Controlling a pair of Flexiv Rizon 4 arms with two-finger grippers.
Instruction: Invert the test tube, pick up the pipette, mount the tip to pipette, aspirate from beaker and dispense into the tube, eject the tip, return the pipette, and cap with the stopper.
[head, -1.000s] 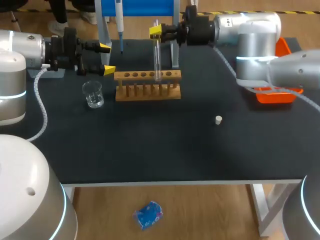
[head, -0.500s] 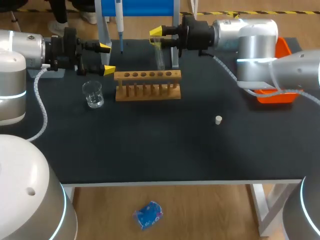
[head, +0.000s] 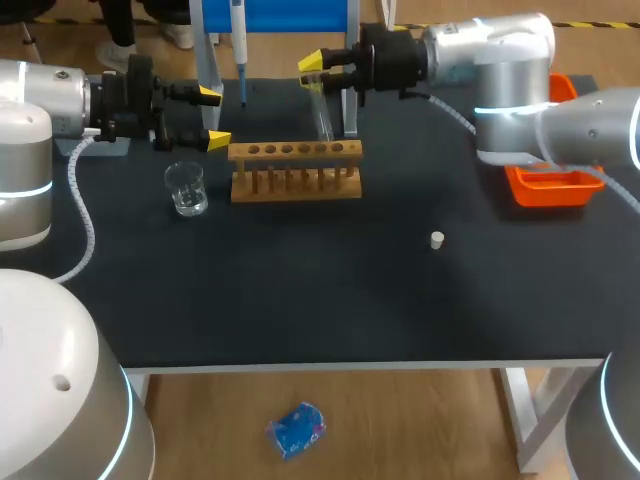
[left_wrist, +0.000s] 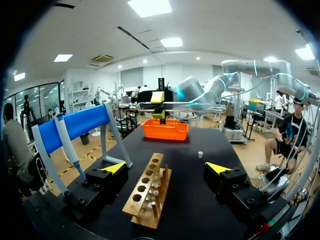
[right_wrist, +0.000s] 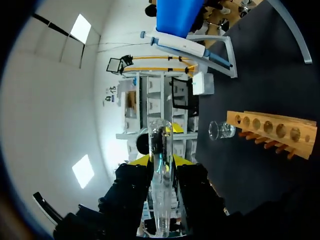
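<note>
1. Right end effector (head: 318, 68) is clenched on the test tube (head: 321, 110), one yellow-tipped finger on each side of the glass near its upper end.
2. The tube hangs tilted above the back edge of the wooden rack (head: 296, 168). Its lower end is close to the row of holes, and the head view does not settle whether it touches the rack.
3. The left end effector (head: 210, 117) is released, its fingers spread wide with nothing between them. It hovers just beside the rack's left end and above the beaker (head: 186, 188).
4. The beaker stands upright on the tabletop (head: 330, 300), near the rack's left end but apart from it.
5. The pipette (head: 239, 40) hangs on the blue stand (head: 275, 15) at the far edge, behind the rack.
6. The small white stopper (head: 437, 240) sits alone on the tabletop, well apart from the rack toward the right.
7. An orange tray (head: 548, 185) rests at the right edge, partly covered by the right arm.
</note>
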